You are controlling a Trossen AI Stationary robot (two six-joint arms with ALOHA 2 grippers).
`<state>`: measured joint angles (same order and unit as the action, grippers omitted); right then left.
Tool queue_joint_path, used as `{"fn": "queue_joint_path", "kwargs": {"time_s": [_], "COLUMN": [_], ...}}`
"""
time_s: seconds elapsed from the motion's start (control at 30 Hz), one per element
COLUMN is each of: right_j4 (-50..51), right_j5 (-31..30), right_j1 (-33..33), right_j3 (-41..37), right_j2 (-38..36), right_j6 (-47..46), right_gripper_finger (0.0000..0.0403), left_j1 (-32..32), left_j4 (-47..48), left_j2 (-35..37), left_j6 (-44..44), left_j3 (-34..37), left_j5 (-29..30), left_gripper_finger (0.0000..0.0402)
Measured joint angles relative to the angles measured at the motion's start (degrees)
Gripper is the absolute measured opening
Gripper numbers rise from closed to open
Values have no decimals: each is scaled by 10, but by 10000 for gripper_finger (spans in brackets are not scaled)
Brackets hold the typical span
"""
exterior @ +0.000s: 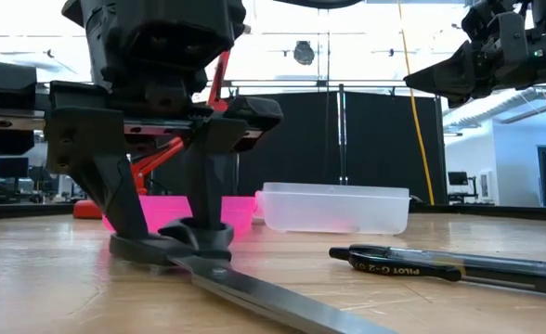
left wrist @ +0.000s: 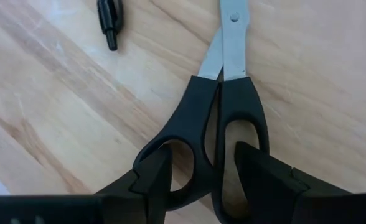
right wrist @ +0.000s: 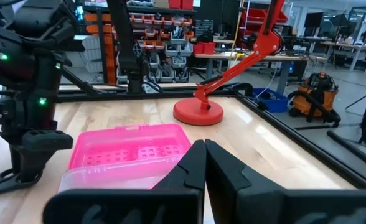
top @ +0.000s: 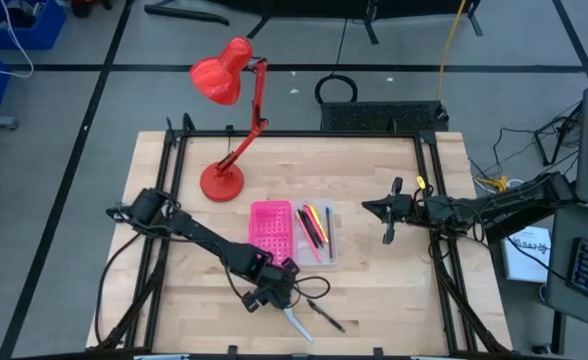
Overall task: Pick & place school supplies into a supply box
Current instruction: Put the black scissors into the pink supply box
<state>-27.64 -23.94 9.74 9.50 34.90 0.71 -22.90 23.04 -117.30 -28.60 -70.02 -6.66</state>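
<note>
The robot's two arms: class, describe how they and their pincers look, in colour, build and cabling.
Both arms are dark, jointed and slim. Black cables loop beside the left arm, ending in the left pincer with two blocky black fingers. The right pincer has tapering black fingers.

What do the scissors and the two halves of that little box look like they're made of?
Scissors: matte black handles, likely plastic; blades a brushed silver metal with a rivet. Supply box: the clear half looks like frosted translucent plastic, the pink half glossy opaque plastic with a moulded grid.
</note>
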Motion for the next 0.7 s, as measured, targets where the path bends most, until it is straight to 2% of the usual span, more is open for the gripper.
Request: {"fn": "queue_joint_path", "kwargs": {"time_s": [0.13,0.37,0.7], "right_j4": [0,-9,-10], "right_j5": [0,0,0], "right_j1": [0,0,0], "right_j3": [0,0,-6], "right_j2": [0,0,1], "right_j6": [-1,16,9], "right_gripper_finger": [0,0,0], "left_j1": [-1,-2,-9], "left_j4": [-9,-5,7], "left_j2": [1,1,18], "left_j6": [39,51,-6], "left_j3": [11,8,5], "left_j5": [-2,-3,5], "left_gripper_finger": [171,75,75]}}
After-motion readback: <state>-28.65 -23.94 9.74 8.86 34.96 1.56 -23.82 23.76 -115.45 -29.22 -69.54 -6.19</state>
